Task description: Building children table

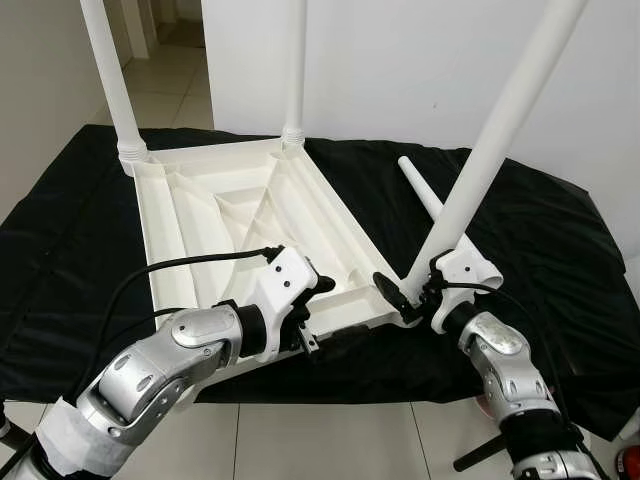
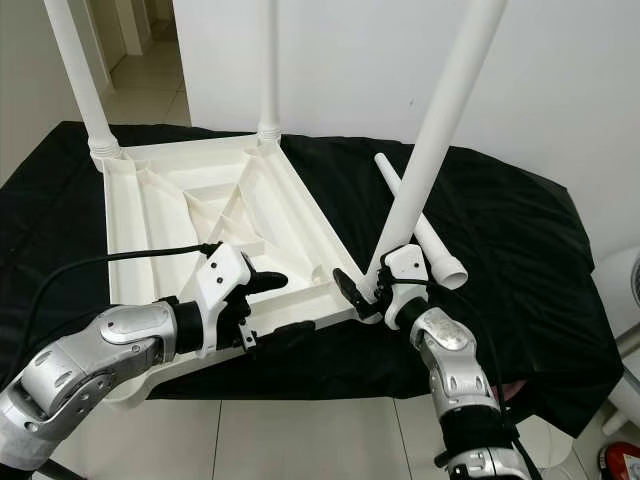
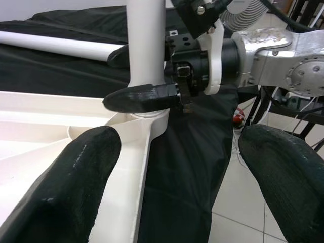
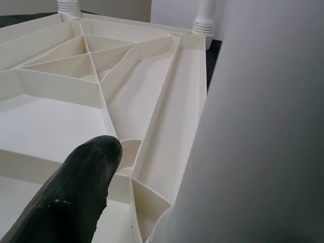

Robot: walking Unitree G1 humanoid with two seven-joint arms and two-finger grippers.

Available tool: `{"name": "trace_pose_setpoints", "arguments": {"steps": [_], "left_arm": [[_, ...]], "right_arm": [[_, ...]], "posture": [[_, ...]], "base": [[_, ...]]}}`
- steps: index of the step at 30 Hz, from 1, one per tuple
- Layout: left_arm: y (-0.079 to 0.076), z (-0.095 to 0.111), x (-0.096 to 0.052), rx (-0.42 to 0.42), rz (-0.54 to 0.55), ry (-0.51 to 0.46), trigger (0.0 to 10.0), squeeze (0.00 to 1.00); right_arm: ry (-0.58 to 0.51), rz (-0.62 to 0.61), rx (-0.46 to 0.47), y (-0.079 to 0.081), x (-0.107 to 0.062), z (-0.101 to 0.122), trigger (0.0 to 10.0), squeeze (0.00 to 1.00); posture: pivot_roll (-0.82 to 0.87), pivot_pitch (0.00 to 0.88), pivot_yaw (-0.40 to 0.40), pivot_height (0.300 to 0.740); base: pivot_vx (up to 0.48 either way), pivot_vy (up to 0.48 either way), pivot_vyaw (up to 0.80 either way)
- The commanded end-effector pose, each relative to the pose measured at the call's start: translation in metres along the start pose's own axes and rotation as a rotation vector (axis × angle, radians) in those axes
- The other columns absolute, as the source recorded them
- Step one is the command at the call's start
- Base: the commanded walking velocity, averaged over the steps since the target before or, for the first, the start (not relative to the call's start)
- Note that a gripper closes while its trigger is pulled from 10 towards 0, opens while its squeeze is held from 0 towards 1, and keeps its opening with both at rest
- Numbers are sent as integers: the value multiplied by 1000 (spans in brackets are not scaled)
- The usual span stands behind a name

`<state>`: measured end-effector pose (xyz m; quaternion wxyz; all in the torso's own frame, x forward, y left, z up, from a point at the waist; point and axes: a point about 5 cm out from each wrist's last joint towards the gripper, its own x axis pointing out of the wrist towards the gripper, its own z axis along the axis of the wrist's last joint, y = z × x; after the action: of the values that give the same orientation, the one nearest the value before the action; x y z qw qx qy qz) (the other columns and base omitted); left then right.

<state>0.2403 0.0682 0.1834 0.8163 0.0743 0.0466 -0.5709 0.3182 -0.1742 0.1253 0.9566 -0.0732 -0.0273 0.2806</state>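
Observation:
An upside-down white plastic tabletop point(image 1: 250, 220) lies on a black cloth. Two white legs point(image 1: 110, 80) point(image 1: 293, 70) stand upright in its far corners. A third leg point(image 1: 490, 140) leans to the right, its foot at the near right corner socket point(image 3: 147, 119). My right gripper point(image 1: 405, 295) is open around this leg just above its base, one finger on each side. My left gripper point(image 1: 335, 310) is open at the tabletop's front edge, left of that corner; one finger point(image 3: 76, 177) is over the white ribs, the other beyond the rim. A fourth leg point(image 2: 430, 235) lies loose on the cloth.
The black cloth point(image 1: 80, 250) covers the whole work surface and hangs over its front edge. Tiled floor point(image 1: 330, 440) lies below the front edge, with a red object point(image 1: 630, 460) at the lower right. A white wall point(image 1: 400, 60) stands behind.

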Motion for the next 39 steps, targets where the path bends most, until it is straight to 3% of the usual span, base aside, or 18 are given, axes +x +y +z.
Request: {"name": "trace_pose_setpoints", "arguments": {"steps": [1, 2, 3, 4, 5, 6, 12, 16, 22, 24, 28, 29, 32, 39], "left_arm": [[-6, -5, 3, 1, -112, 10, 10000, 0], [-6, -7, 5, 1, -102, 12, 10000, 0], [-6, -7, 5, 1, -102, 12, 10000, 0], [-5, -8, 6, 4, -94, 13, 10000, 0], [-5, -9, 7, 6, -89, 13, 10000, 0], [-5, -10, 8, 5, -82, 11, 10000, 0], [-3, -11, 11, 18, -51, 6, 10000, 0], [-3, -10, 14, 19, -34, -8, 10000, 0], [-2, -10, 15, 33, -38, -14, 10000, 0], [0, -10, 16, 45, -36, -17, 10000, 0], [3, -10, 15, 48, -24, -18, 10000, 0], [7, -12, 14, 50, -4, -17, 10000, 0], [8, -12, 13, 49, 3, -18, 10000, 0], [16, -13, 11, 56, 44, -20, 10000, 0]], "right_arm": [[31, 45, 3, 4, 3, -6, 8784, 0], [34, 55, 10, 4, 4, -7, 7255, 0], [34, 55, 10, 4, 4, -7, 7255, 0], [36, 67, 15, 5, 5, -8, 3373, 0], [37, 75, 18, 5, 5, -9, 3373, 0], [37, 84, 22, 6, 5, -10, 0, 0], [45, 93, 63, 10, 2, -15, 0, 0], [59, 53, 152, 15, -2, -26, 0, 0], [48, 6, 194, 22, -2, -30, 0, 0], [41, -85, 188, 28, 0, -29, 0, 0], [33, -149, 202, 31, 1, -27, 0, 0], [47, -234, 226, 35, 2, -27, 0, 0], [44, -275, 241, 37, 2, -26, 0, 0], [110, -510, 265, 56, 6, -25, 0, 0]], "posture": [[19, 0, -80, 740], [17, 0, -81, 740], [17, 0, -81, 740], [16, 0, -83, 740], [16, 0, -83, 740], [14, 0, -85, 740], [12, 0, -91, 740], [11, 0, -96, 740], [10, 0, -108, 740], [7, 0, -111, 740], [4, 0, -111, 740], [1, 0, -113, 740], [1, 0, -114, 740], [0, 0, -115, 740]], "base": [[0, 0, 0], [0, 0, 0], [0, 0, 0], [0, 0, 0], [0, 0, 0], [0, 0, 0], [0, 0, 0], [0, 0, 0], [0, 0, 0], [0, 0, 0], [0, 0, 0], [0, 0, 0], [0, 0, 0], [0, 0, 0]]}}
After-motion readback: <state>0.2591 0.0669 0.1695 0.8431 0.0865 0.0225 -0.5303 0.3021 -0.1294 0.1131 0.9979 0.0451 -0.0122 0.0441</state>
